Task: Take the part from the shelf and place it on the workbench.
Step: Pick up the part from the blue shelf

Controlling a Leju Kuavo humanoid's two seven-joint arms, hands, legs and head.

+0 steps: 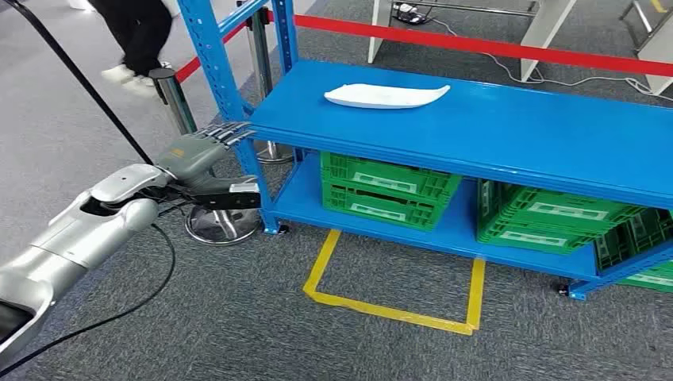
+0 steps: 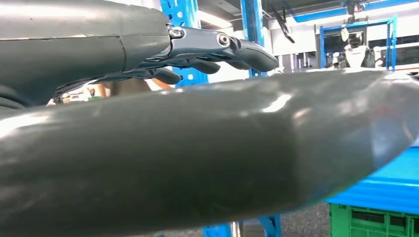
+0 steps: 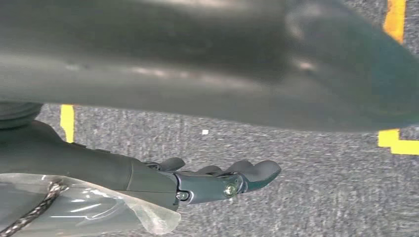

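The white part (image 1: 386, 96) is seen lying flat on the top board of the blue shelf (image 1: 508, 131), well in from the front edge and towards the shelf's left end. The left hand (image 1: 208, 145) is raised to the level of that board, just beside the shelf's left front post, with its fingers (image 1: 232, 132) stretched out fairly straight and a little apart, nothing being held; the fingertips appear to reach the board's edge, though contact cannot be confirmed. The right hand (image 3: 207, 181) is hung over the grey carpet, its fingers loosely extended and empty. The reach is judged to be the step in hand. For it to be done well, the left hand should be lifted clear of the shelf's edge and post, carried inward over the board towards the part, and lowered so that the thin shell is taken across its narrower width. Green crates (image 1: 389, 190) are stored on the shelf's lower board, and a person's legs (image 1: 139, 36) are seen beyond the shelf's left post
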